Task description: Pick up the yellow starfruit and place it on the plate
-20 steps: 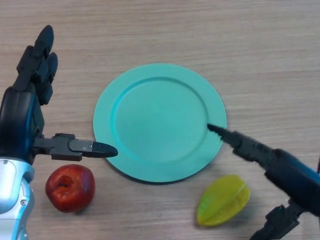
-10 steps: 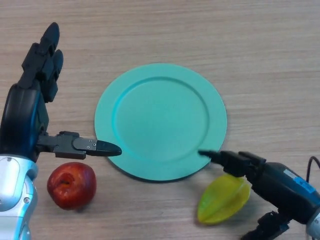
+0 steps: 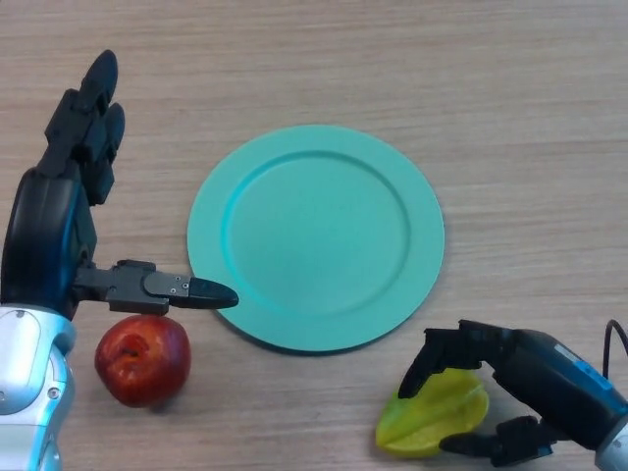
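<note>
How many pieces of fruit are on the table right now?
2. The yellow starfruit lies below the plate's right edge, under the right hand. The red apple sits lower left, beside the left hand.

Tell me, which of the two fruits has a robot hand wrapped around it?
The yellow starfruit, near the table's front edge: the right hand curls round it. The red apple lies free, under the open left hand.

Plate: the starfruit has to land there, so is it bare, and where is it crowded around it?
The teal plate is wholly bare. Table beyond and right of it is free too. Crowded: the near-left rim, where the open left hand reaches its thumb over the red apple, and the near right, where the right hand curls round the yellow starfruit.
</note>
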### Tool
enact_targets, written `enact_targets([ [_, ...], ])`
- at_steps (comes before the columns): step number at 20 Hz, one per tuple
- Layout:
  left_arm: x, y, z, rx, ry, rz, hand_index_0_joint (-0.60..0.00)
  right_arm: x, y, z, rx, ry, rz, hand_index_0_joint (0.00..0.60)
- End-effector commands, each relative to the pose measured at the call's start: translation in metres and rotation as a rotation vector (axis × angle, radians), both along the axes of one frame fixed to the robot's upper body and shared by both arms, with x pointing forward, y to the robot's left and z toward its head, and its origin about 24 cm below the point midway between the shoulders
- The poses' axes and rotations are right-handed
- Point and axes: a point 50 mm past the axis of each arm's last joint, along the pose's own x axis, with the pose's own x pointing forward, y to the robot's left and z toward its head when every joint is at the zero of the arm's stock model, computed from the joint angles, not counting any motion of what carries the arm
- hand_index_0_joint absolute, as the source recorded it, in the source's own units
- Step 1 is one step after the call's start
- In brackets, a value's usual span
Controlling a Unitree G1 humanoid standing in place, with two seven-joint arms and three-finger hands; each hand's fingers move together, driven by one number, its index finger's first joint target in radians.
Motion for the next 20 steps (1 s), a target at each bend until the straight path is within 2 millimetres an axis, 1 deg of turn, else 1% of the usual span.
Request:
enact_targets([
  [1, -0.008, 0.003, 0.031, 0.048, -0.194, 0.000, 0.000, 0.002, -0.003, 0.024, 0.080, -0.157, -0.008, 0.600],
  [3, -0.010, 0.004, 0.030, 0.048, -0.191, 0.002, 0.000, 0.001, 0.001, 0.036, 0.138, -0.173, -0.006, 0.600],
  [4, -0.011, 0.006, 0.031, 0.048, -0.194, 0.003, 0.000, 0.000, 0.003, 0.045, 0.176, -0.188, 0.001, 0.600],
  [7, -0.013, 0.008, 0.032, 0.054, -0.208, 0.012, 0.000, -0.003, 0.007, 0.063, 0.229, -0.189, 0.021, 0.600],
  [8, -0.013, 0.008, 0.031, 0.054, -0.209, 0.015, 0.000, -0.003, 0.009, 0.072, 0.257, -0.205, 0.032, 0.600],
  [11, -0.012, 0.007, 0.034, 0.064, -0.209, 0.012, 0.000, 0.000, 0.019, 0.086, 0.290, -0.207, 0.072, 0.600],
  [12, -0.012, 0.007, 0.035, 0.064, -0.210, 0.009, 0.000, 0.004, 0.025, 0.093, 0.313, -0.230, 0.100, 0.600],
  [15, -0.013, 0.005, 0.038, 0.059, -0.230, 0.009, 0.000, 0.018, 0.043, 0.095, 0.314, -0.240, 0.150, 0.600],
  [17, -0.014, 0.008, 0.040, 0.060, -0.247, 0.010, 0.000, 0.031, 0.053, 0.099, 0.294, -0.286, 0.166, 0.600],
  [19, -0.015, 0.012, 0.042, 0.064, -0.253, 0.021, 0.000, 0.048, 0.060, 0.097, 0.275, -0.325, 0.155, 0.600],
  [20, -0.016, 0.013, 0.042, 0.067, -0.258, 0.030, 0.000, 0.059, 0.063, 0.097, 0.249, -0.376, 0.145, 0.600],
])
